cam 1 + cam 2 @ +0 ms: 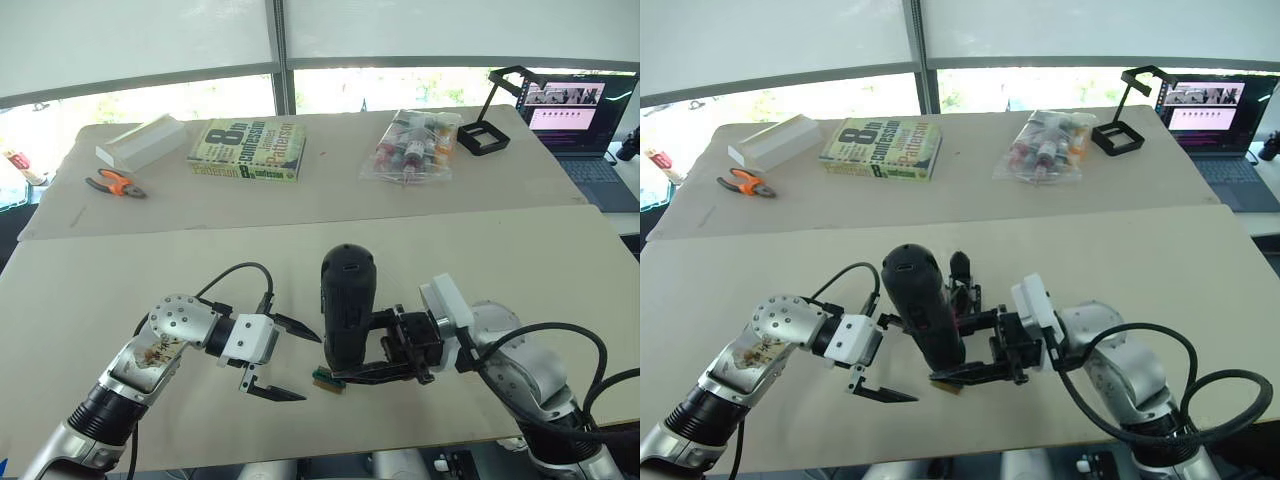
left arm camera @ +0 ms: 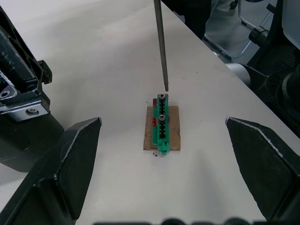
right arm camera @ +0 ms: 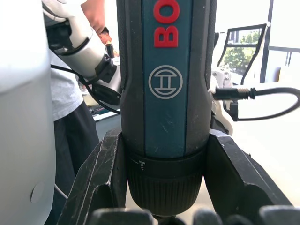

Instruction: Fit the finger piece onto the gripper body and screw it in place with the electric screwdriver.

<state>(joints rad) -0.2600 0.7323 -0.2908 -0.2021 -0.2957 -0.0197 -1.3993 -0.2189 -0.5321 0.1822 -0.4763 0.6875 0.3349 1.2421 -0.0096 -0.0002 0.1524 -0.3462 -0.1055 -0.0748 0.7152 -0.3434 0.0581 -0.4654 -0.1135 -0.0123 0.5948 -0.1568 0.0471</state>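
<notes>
The thick black cylindrical electric screwdriver with its dark blue panel and red lettering stands nearly upright over the front of the pale table, clamped between the two black fingers of the right gripper, which press against its lower body on either side. Its long thin metal bit comes down with the tip just at the far end of a tiny green block on a brown square base, which lies flat on the table directly under the screwdriver. In the right eye view a small black assembly, apparently the gripper body, shows just behind the screwdriver, mostly hidden by it. The left gripper sits just beside the screwdriver on the robot's left, its two black fingers spread wide apart and holding nothing, the green block lying between them in the left wrist view. Well beyond the screwdriver, at the far side of the table, lie a paperback book, a white box, orange-handled pliers, a clear bag of small bottles and a black wire stand; a laptop is at the far right
</notes>
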